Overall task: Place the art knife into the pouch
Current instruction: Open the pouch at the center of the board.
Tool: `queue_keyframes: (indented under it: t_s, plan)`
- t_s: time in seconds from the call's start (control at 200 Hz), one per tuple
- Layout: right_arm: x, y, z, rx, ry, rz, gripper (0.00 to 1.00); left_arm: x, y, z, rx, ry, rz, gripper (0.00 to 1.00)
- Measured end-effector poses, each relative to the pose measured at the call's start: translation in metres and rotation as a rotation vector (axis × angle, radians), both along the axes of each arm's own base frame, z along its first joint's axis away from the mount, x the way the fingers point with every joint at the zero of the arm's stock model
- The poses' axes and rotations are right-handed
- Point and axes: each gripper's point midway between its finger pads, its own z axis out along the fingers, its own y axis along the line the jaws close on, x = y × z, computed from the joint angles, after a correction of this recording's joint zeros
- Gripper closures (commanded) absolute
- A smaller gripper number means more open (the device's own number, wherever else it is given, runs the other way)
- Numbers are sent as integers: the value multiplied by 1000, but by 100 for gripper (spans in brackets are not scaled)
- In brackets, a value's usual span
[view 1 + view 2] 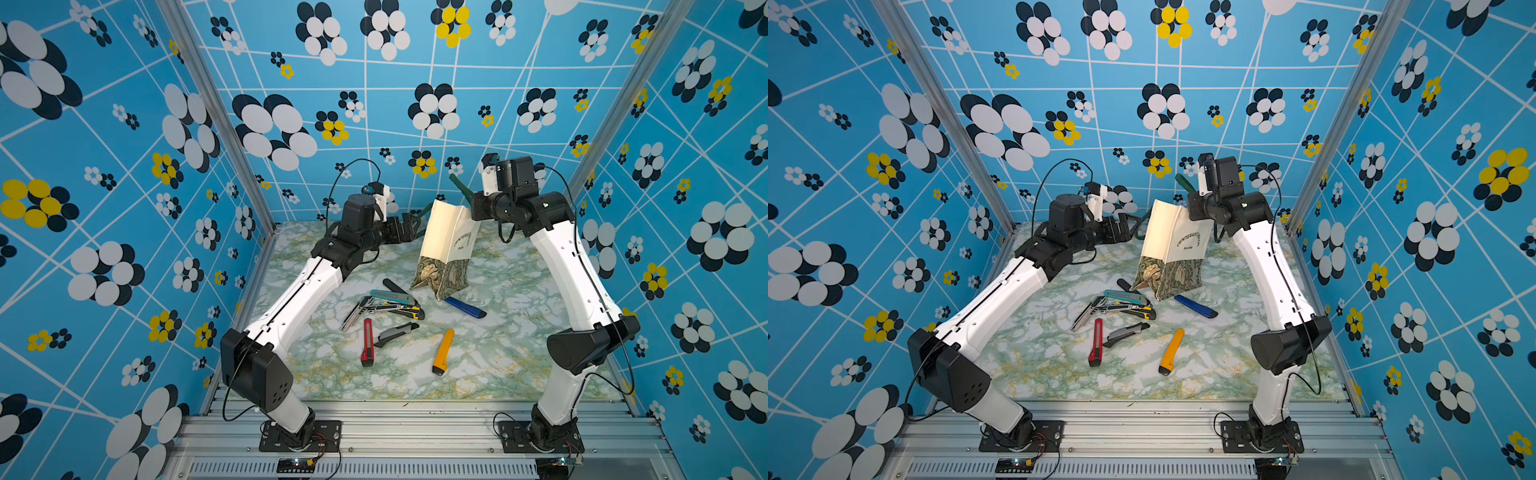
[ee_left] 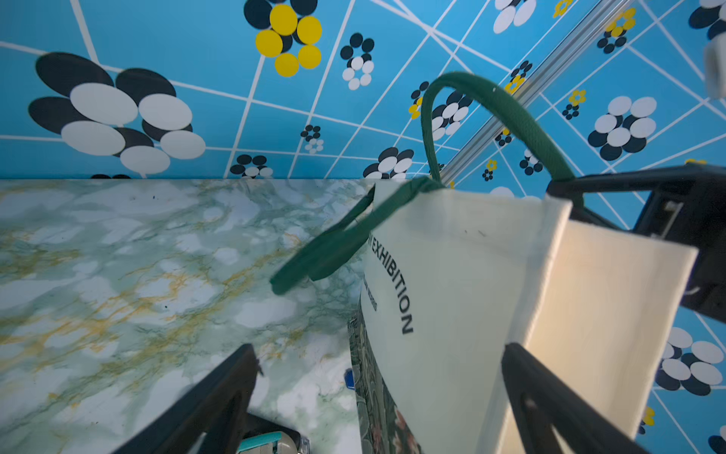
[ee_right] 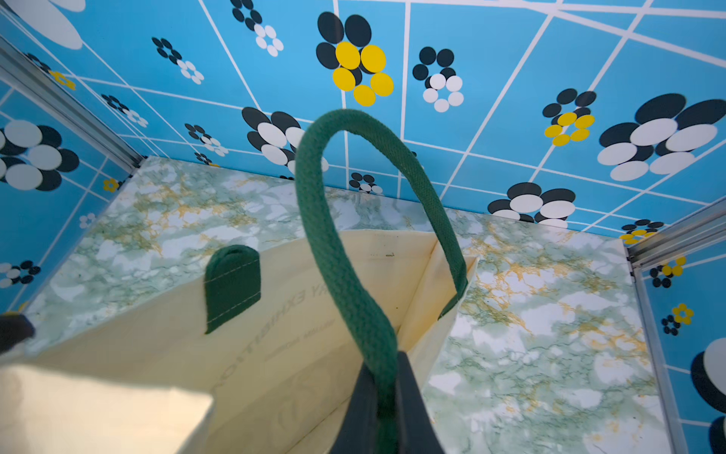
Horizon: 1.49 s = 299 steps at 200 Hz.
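On my right wrist feed I saw the right gripper (image 3: 387, 373) clenched on the green handle (image 3: 334, 236) of the pouch (image 3: 275, 373), a grip both top views hid. Those showed the pouch in the counter's (image 1: 498, 365) far half, art knives (image 1: 392, 309) mid-counter, and the left gripper (image 1: 405, 226) spread wide alongside.

Enclosure was three panels: back wall (image 1: 415, 70) and both side walls (image 1: 104, 174), all bright blue with white grid lines and black, white and yellow dot-flowers. Aluminium corner posts (image 1: 222, 124) sat at the back joints. Tabletop (image 1: 498, 365) was green-white marble print with gold veins. Ribbed aluminium rail (image 1: 415, 419) ran along the front edge. Lighting was bright and even.
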Motion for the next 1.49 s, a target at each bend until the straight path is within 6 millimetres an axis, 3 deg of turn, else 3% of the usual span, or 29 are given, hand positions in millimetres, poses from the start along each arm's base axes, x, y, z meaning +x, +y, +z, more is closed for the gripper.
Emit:
queue_keyframes:
  t_s: [0.175, 0.27, 0.34, 0.4, 0.485, 0.58, 0.694, 0.944, 1.164, 1.384, 1.494]
  plan:
    - [-23, -7, -9, -55, -3, 47, 100, 11, 17, 17, -36, 31, 3, 3]
    - [-34, -6, -14, -70, -26, 86, 100, 30, 2, 23, -61, 63, -50, 5]
    - [-40, -5, -15, -75, -49, 107, 100, 42, -17, 15, -66, 111, -104, 5]
    - [-45, -3, -17, -72, -67, 124, 100, 49, -36, -2, -68, 179, -157, 5]
    - [-50, -2, -20, -62, -89, 130, 100, 48, -59, -43, -63, 319, -229, 5]
    - [-50, -2, -24, -51, -100, 125, 100, 34, -76, -91, -53, 497, -282, 5]
    - [-48, 1, -30, -33, -103, 120, 100, 11, -91, -118, -54, 631, -335, 5]
    - [-53, 10, -50, -28, -70, 133, 100, -15, -116, -115, -109, 715, -419, 7]
    - [-63, 4, -69, -47, -32, 126, 100, -6, -109, -129, -121, 741, -353, 6]
    - [-64, 3, -68, -27, -53, 118, 100, 3, -114, -110, -147, 690, -346, 8]
    - [-64, 4, -73, -14, -57, 111, 100, 6, -114, -112, -114, 662, -321, 8]
